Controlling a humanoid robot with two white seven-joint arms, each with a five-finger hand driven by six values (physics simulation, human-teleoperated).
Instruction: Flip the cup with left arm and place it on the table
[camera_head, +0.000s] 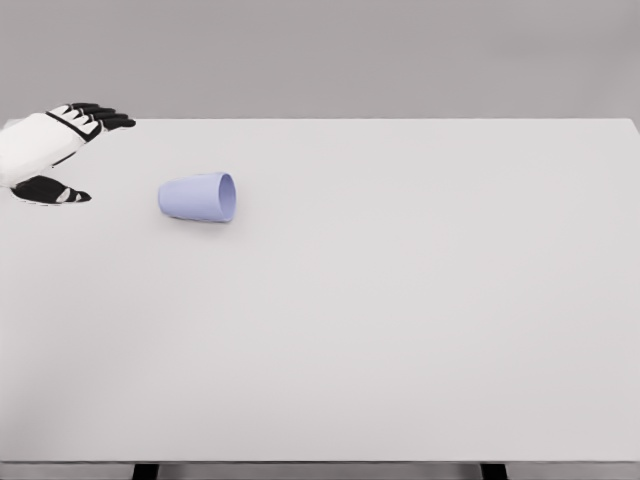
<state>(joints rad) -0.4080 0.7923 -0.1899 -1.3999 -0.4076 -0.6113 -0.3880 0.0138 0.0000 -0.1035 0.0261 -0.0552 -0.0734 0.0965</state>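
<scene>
One cup (198, 197) lies sideways, mouth pointing right, axis left-right.

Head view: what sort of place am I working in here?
Most likely a bare simulated test bench, not a real room: a plain white tabletop, a featureless grey backdrop, a single pale lavender plastic cup lying on its side, and the robot's white-and-black left hand open beside it.

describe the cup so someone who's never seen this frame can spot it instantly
Start from the big white table that fills most of the head view and go to its far left part. There, just right of the open left robot hand, lies the cup. It is pale lavender, tipped on its side with the mouth facing right, and it is the only object on the tabletop.
</scene>
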